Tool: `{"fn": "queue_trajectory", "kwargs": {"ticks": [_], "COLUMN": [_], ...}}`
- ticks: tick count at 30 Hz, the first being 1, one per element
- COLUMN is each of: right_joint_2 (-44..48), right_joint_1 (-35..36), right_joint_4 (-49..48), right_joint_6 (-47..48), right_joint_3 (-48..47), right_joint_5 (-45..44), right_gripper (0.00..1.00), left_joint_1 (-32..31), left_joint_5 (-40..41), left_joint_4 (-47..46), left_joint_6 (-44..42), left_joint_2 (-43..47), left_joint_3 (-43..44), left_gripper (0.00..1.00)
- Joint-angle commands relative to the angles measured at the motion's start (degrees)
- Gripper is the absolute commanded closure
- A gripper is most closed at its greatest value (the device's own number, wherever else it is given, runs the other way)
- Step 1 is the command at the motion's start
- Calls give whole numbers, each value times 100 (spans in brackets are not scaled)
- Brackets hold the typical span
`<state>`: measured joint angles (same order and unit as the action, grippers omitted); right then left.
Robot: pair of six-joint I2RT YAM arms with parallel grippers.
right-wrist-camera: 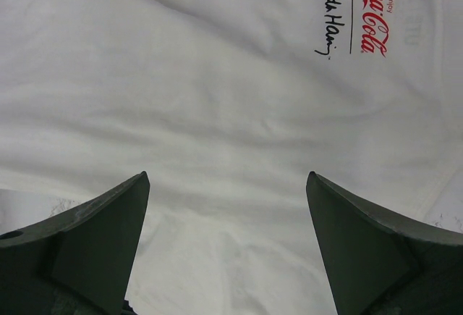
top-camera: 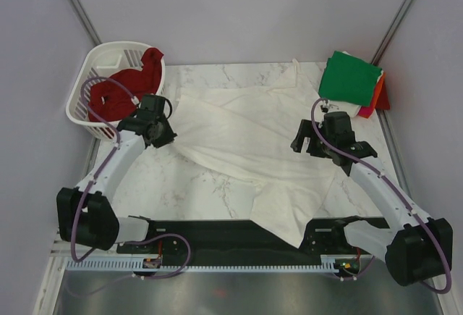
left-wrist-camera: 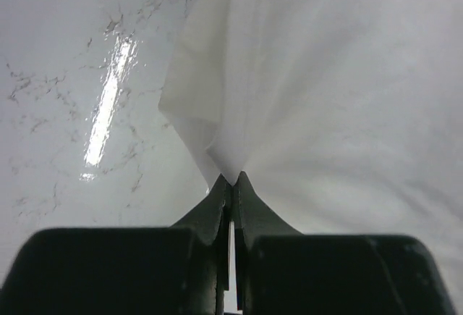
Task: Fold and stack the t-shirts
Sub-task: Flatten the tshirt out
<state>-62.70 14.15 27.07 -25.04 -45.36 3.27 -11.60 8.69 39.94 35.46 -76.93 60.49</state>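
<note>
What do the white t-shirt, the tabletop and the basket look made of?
White t-shirt: soft matte knit, probably cotton; it drapes and puckers into folds. Tabletop: glossy marble-look surface with grey veins and light glare; stone or laminate, can't tell. Basket: rigid white plastic, judging by its moulded slats.

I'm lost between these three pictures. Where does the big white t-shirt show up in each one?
Top view: white t-shirt spread across the middle of the picture.
Left wrist view: fills the right side, its edge pinched in the shut left jaws.
Right wrist view: fills nearly everything, red print top right.
Shared landmark: the marble table, seen beside the shirt's edge in each.
</note>
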Motion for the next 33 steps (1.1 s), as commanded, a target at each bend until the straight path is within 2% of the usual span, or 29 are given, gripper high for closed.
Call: {"fn": "queue_trajectory", "kwargs": {"ticks": [1,3,6,8,9,10,11,13,16,20,26,28,30,33], "right_joint_2": [222,275,363,407,416,407,390,355,241,-22,-365,-436,-646,-981], "right_joint_1": [17,17,17,9,17,9,9,9,17,17,17,17,17,9], "right_joint_4": [-35,-26,9,26,35,53,61,79,70,53,0,-227,-456,-755], "right_joint_6": [8,-1,-1,-1,8,8,8,-1,-89,-133,-247,-414,-598,-739], "right_joint_3": [-16,10,36,63,80,80,80,80,63,-51,27,141,352,624], "right_joint_5": [113,139,157,130,113,78,60,34,25,112,306,691,1382,1773], "right_gripper": [2,2,2,2,2,2,2,2,2,2,2,2,2,2], "left_joint_1": [8,-1,8,8,-1,-1,-1,-1,8,8,-1,-1,-27,-71], "left_joint_5": [54,63,116,-94,-182,-349,-411,-360,-69,-174,-771,-990,-1167,-1212], "left_joint_4": [1137,1401,1867,2078,2140,2193,2263,2299,2273,1817,25,-659,-908,-1287], "left_joint_6": [-303,-338,-338,-373,-365,-373,-408,-444,-488,-401,-49,13,127,163], "left_joint_2": [580,775,1196,1424,1487,1531,1584,1707,1629,1242,899,732,399,-14], "left_joint_3": [262,262,200,95,42,-54,-90,-125,15,42,-783,-1134,-1302,-1531], "left_gripper": [98,98,92,76,65,39,26,10,9,13,22,24,26,27]}}
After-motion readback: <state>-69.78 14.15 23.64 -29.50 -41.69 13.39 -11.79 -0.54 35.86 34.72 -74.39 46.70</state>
